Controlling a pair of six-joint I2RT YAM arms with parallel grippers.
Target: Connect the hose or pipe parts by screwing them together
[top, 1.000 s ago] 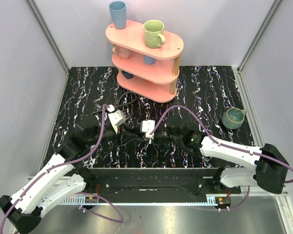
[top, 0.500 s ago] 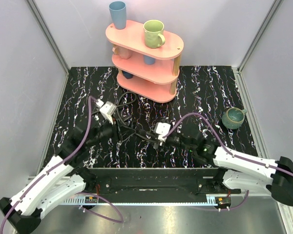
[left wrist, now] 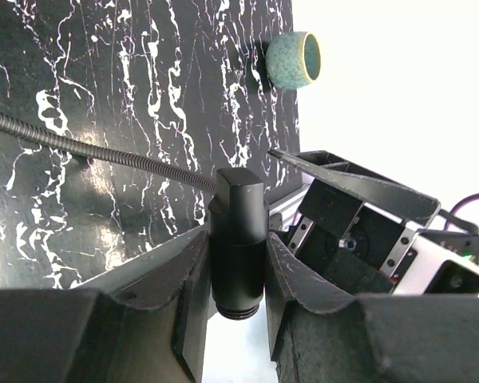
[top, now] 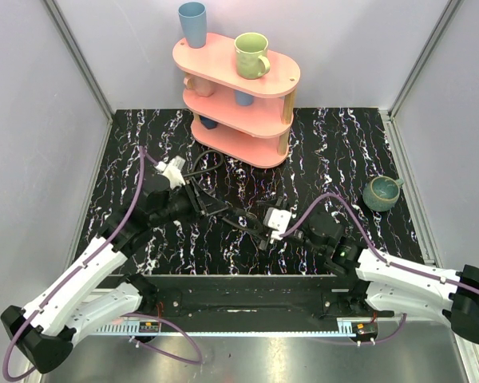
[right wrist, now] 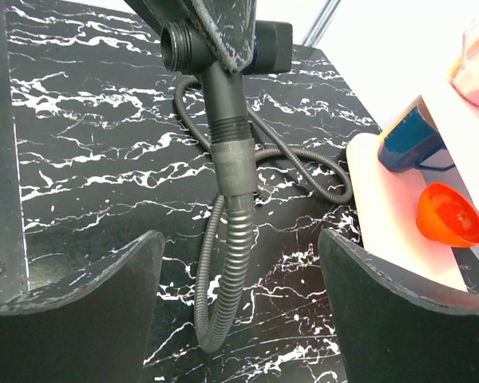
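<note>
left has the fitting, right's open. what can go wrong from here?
1. The left fingers pinch the black fitting on two sides only, with its threaded end free. Screwing torque could spin it or make it slip.
2. The right fingers stand wide with the corrugated hose loose between them. Closing here might grab soft hose rather than a rigid collar.
3. The hose loops close to the base of the pink shelf, so pulling may snag it.

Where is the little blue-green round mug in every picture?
Top external: the blue-green ceramic mug stands near the table's right edge.
Left wrist: the mug is near the top, right of centre.
Right wrist: not in it.
Shared landmark: the black white-veined marbled tabletop shows in all three.
</note>
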